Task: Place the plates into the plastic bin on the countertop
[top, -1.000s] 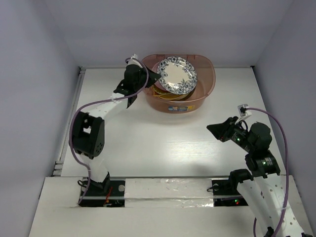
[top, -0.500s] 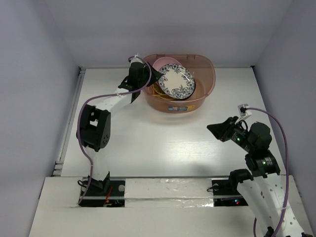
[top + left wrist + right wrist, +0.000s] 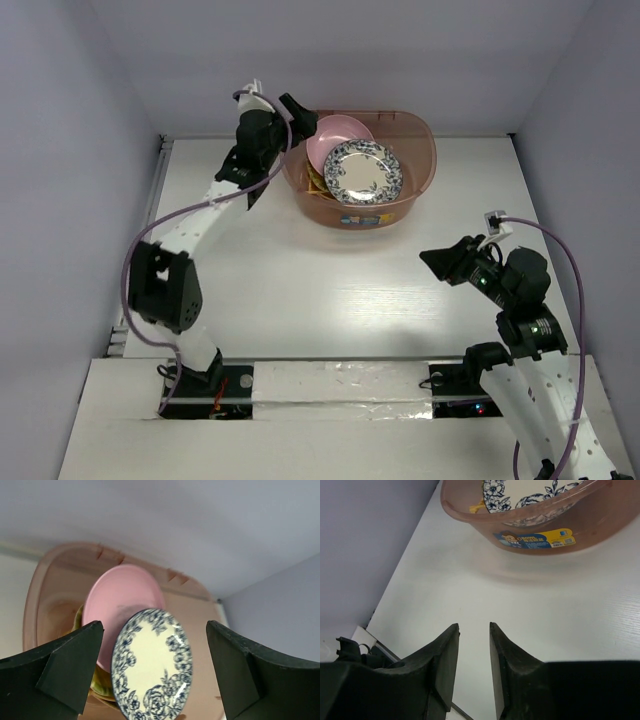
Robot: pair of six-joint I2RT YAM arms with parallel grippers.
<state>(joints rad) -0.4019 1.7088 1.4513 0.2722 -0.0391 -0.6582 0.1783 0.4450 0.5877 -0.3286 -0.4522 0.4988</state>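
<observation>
Inside the plastic bin [image 3: 425, 170], on top of the stack, the blue-and-white floral plate [image 3: 364, 172] is lying face up. Its far-left edge is leaning on the pink plate [image 3: 335, 135], which is tilting against the bin's far-left wall. Orange dishes [image 3: 317, 182] are showing only as edges beneath both, at the bin's left side. No plate is showing on the countertop [image 3: 330, 290] outside the bin, so I am judging the load complete or nearly so; the buried dishes cannot be counted.

You are dealing with what looks like glazed ware: stiff, brittle, slick-faced and fairly heavy for a two-finger grip. If you are reseating the floral plate, take it by the raised rim on the side nearest the bin's left wall, jaws across the rim's thickness. Lower it rather than dropping it; a chip against the pink plate is the likely fault.

Your left gripper [image 3: 155, 630] is hovering over the bin's left rim, jaws spread wide, holding nothing. Your right gripper [image 3: 473, 630] is sitting well apart from the bin, off its near-right side, jaws drawn almost together, likewise empty.
</observation>
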